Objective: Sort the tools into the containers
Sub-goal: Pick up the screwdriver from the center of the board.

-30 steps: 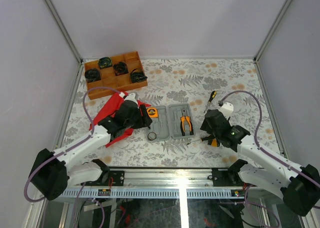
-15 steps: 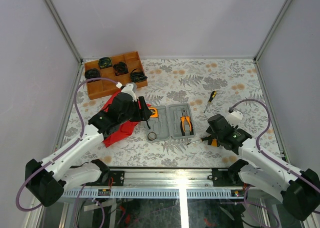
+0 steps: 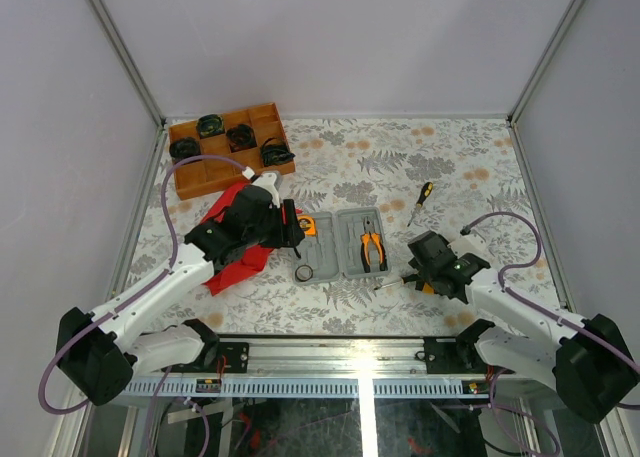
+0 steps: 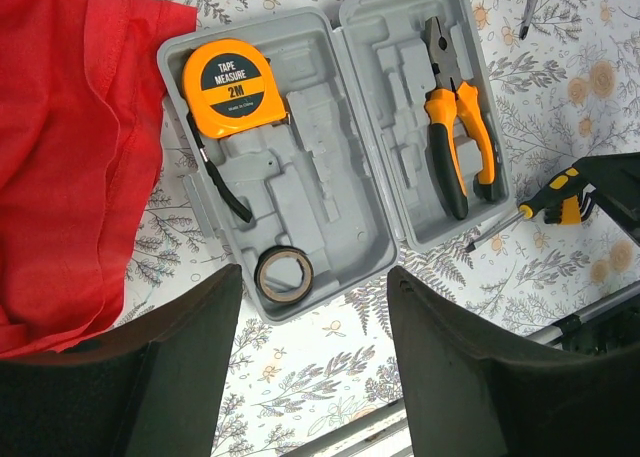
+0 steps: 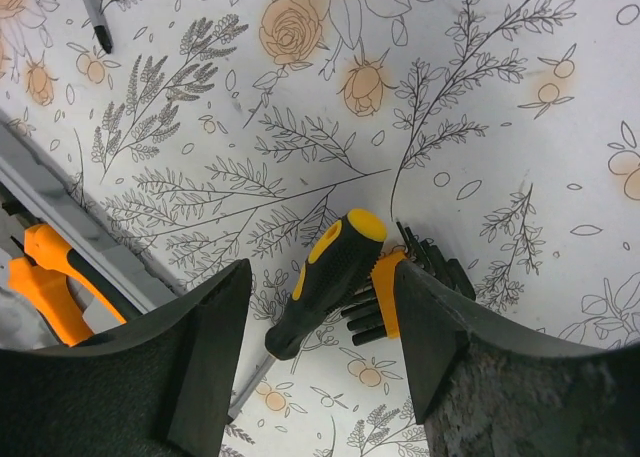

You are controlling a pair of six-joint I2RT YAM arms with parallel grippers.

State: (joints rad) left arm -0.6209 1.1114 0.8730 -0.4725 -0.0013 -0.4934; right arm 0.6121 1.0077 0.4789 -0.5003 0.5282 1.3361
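The grey tool case (image 4: 330,177) lies open on the table. In it are the orange tape measure (image 4: 237,87), the orange-and-black pliers (image 4: 455,127) and a tape roll (image 4: 283,274). My left gripper (image 4: 316,307) hovers open over the case's left edge, holding nothing. A black-and-yellow screwdriver (image 5: 330,277) lies right of the case, its handle against an orange holder of black hex keys (image 5: 388,295). My right gripper (image 5: 320,277) is open, one finger on each side of that handle. Another screwdriver (image 3: 424,197) lies farther back.
A red cloth (image 4: 70,147) lies against the case's left side. A brown wooden tray (image 3: 232,147) with black coiled bundles stands at the back left. The metal frame rail (image 3: 350,352) runs along the near table edge.
My left gripper has risen a little. My right gripper has come slightly nearer and lower over the screwdriver. Both stay open.
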